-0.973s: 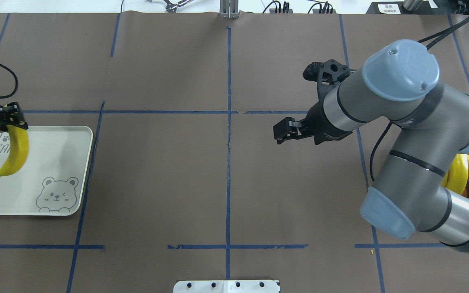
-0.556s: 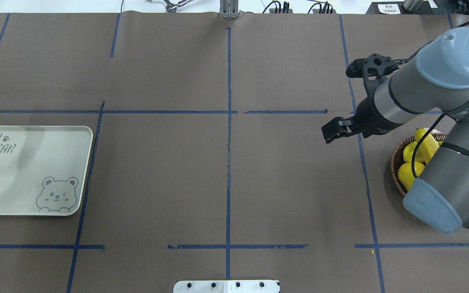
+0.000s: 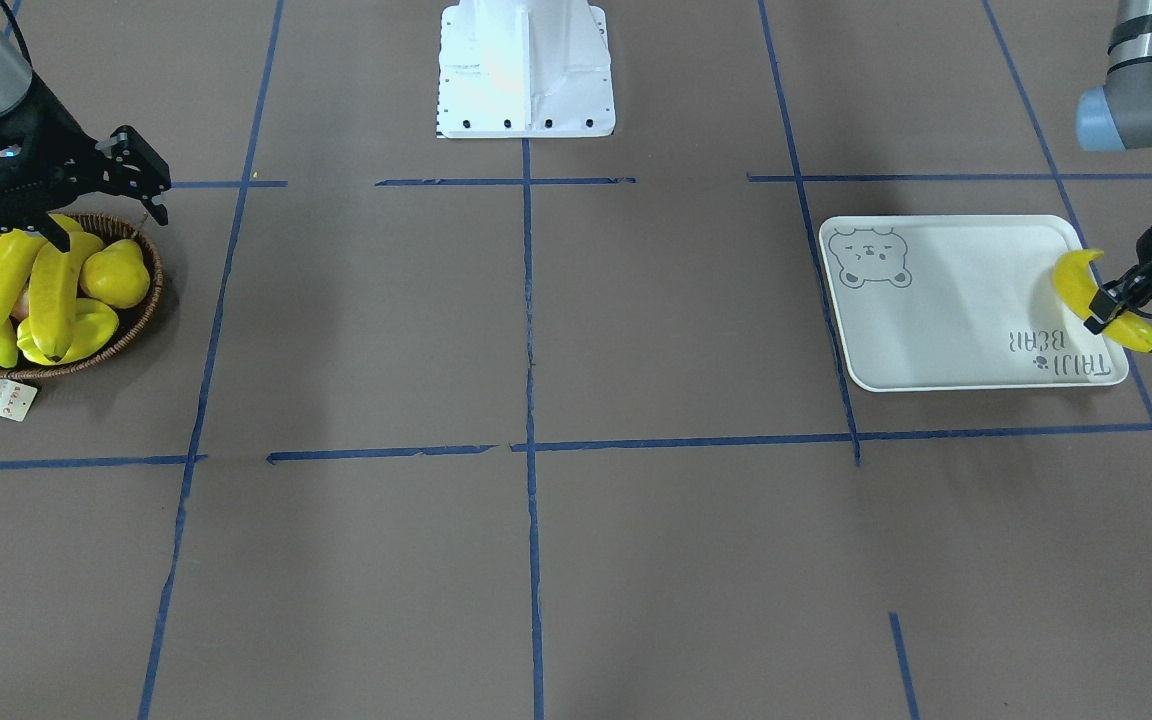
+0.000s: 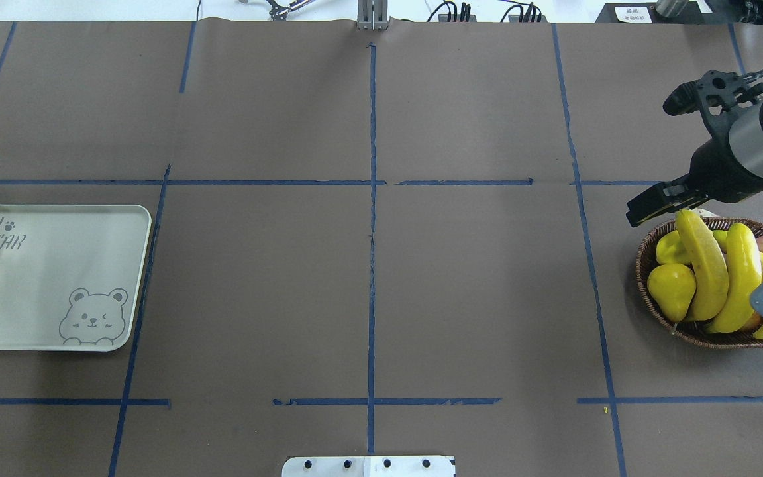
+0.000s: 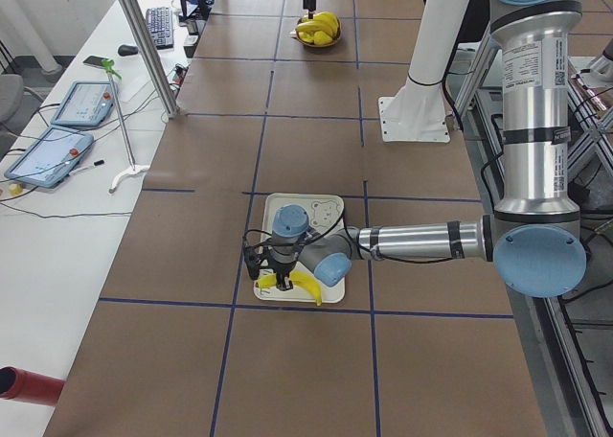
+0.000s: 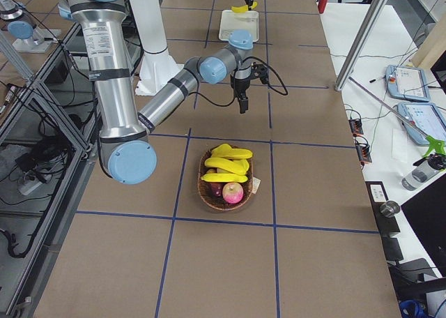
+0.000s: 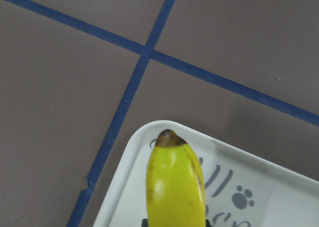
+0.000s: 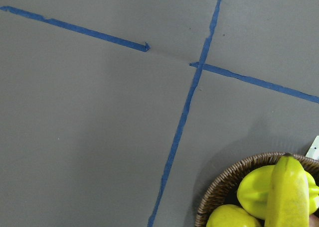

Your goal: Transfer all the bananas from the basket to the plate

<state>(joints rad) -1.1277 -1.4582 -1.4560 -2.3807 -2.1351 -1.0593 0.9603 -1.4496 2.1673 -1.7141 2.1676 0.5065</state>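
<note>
left gripper (image 5: 277,281) hangs over the near end of the pale rectangular tray (image 5: 290,209), long curved yellow banana (image 5: 307,285) right at it. dark woven basket (image 5: 313,42) sits by the desk's far edge.

Brown table (image 4: 255,298), blue tape grid (image 4: 371,265); white side desk (image 5: 57,226).

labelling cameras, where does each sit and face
Overhead: behind base, looking down; right gripper shows.
Front: across table, facing base; right gripper and left gripper show.
Left side: plate end, along table; left arm near.
Right side: basket end; right arm near.
Left wrist: down on banana over plate.
Right wrist: down on basket; no gripper shows.
Overhead and front share basket and plate, mirrored.
</note>
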